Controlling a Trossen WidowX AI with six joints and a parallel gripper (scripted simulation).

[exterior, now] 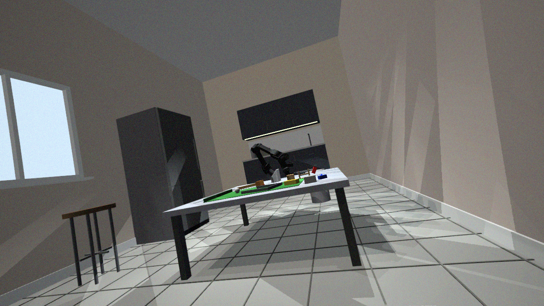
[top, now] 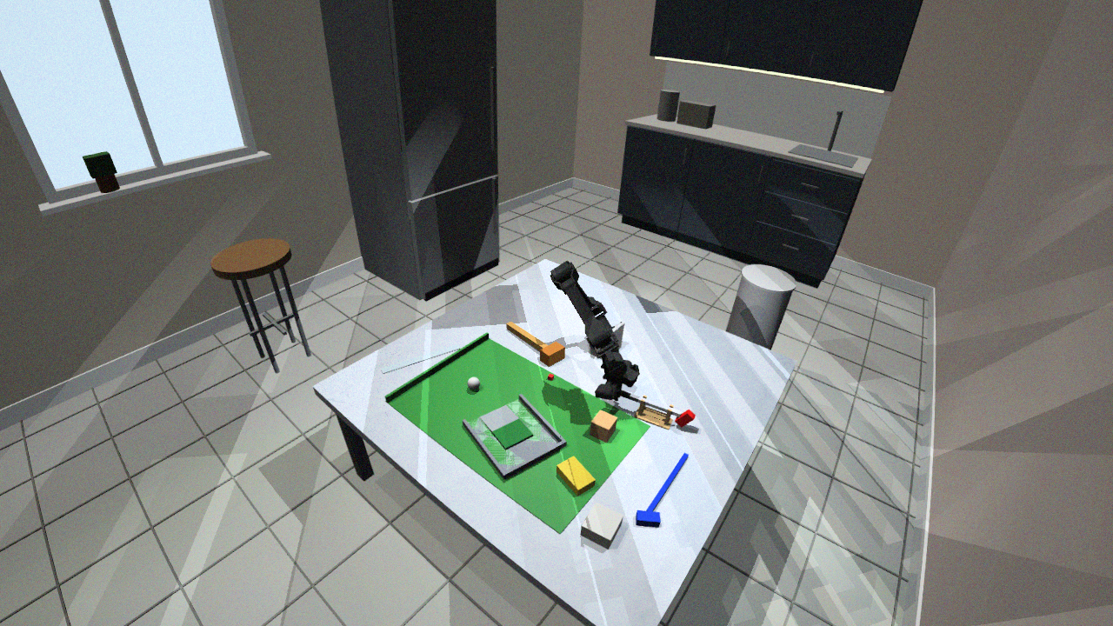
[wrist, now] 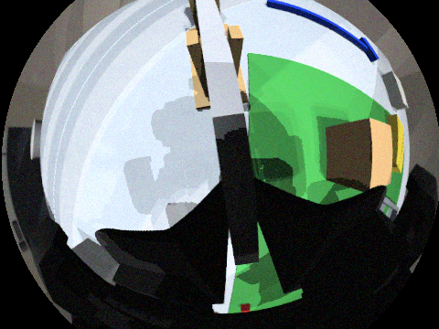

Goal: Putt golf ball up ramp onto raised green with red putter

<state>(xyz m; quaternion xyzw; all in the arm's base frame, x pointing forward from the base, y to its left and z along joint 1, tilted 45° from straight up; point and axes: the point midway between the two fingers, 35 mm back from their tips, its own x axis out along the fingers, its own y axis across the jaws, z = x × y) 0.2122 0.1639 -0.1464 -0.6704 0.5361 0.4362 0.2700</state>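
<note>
1. Arm [top: 585, 307] reaches down from its base toward the far-right part of the surface [top: 723, 373], claw [top: 615, 397] low at the near end of the red putter's shaft.
2. Claw is clamped on the red putter [top: 657, 412]: in the wrist view the grey shaft [wrist: 215, 61] runs straight up from between the dark fingers.
3. Putter rests in a small wooden cradle [top: 656, 414] on the surface, just off the right edge of the green mat [top: 436, 389]; red head [top: 684, 417] at the far end, away from the claw. Cannot tell if the shaft is lifted off the cradle.
4. Golf ball [top: 473, 382] sits on the mat, left side, near the dark green rail [top: 436, 365], well apart from the claw.
5. Raised green [top: 509, 433] inside a grey frame, mid-mat, with a grey ramp [top: 501, 421] on the side facing the ball.
6. Small red marker [top: 550, 376] on the mat near the arm.
7. Tan cube [top: 603, 424] on the mat just beside the claw; yellow block [top: 575, 474] nearer the mat's front corner.
8. Blue putter [top: 663, 490] and white block [top: 601, 523] lie on the bare surface, front right.
9. Wooden mallet [top: 536, 342] lies behind the mat, near the arm's base.
</note>
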